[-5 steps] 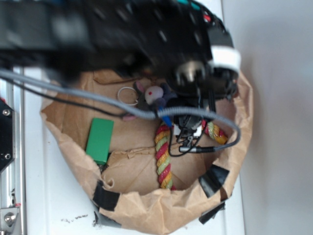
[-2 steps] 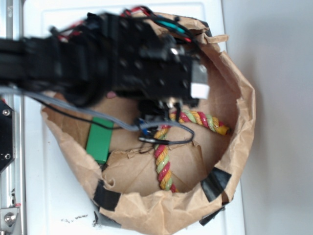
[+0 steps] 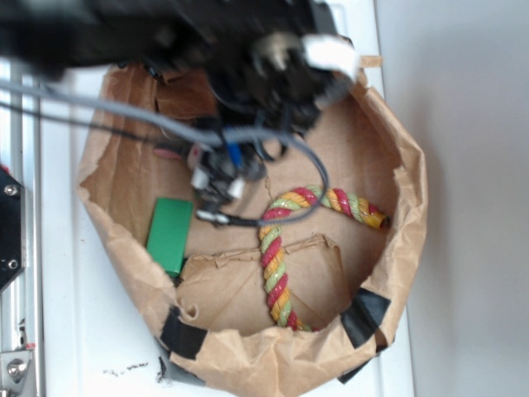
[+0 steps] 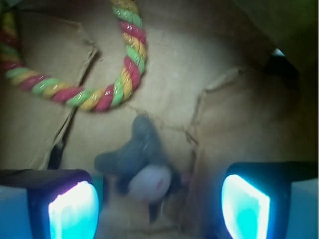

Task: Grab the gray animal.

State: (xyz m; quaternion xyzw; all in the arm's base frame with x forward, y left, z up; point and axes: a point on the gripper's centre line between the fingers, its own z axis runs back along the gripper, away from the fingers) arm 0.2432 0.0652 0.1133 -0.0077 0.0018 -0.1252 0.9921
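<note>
Back has gone the black arm (image 3: 165, 33): a moment ago it lay across the middle of the paper bag (image 3: 397, 273), and now it sits near the bag's far edge. That uncovers more of the brown floor and the whole bend of the rope (image 3: 277, 265).

From the side view the gray animal can be seen only in part; the arm and its wires hide the rest. The close view shows it. The gray animal (image 4: 142, 162) lies on the bag floor, low in the picture, between the two glowing fingers (image 4: 70, 209) of the tool (image 4: 158, 209). The tool is wide apart and holds nothing. So the grab is not done yet, but the tool looks lined up over the toy, ready to go down and squeeze.

The toy is soft and fuzzy, dark gray, with a pale round face patch. The picture is blurry, so its small parts are hard to make out. It should squash easily when pinched.

The rope is thick and twisted, in red, yellow and green, and curves just past the toy, not touching it. The bag is crinkly brown paper with torn flaps and black tape (image 3: 364, 314) on its rim. A flat green block (image 3: 169, 236) lies near the left wall. The bag stands on a white counter (image 3: 91, 347).
</note>
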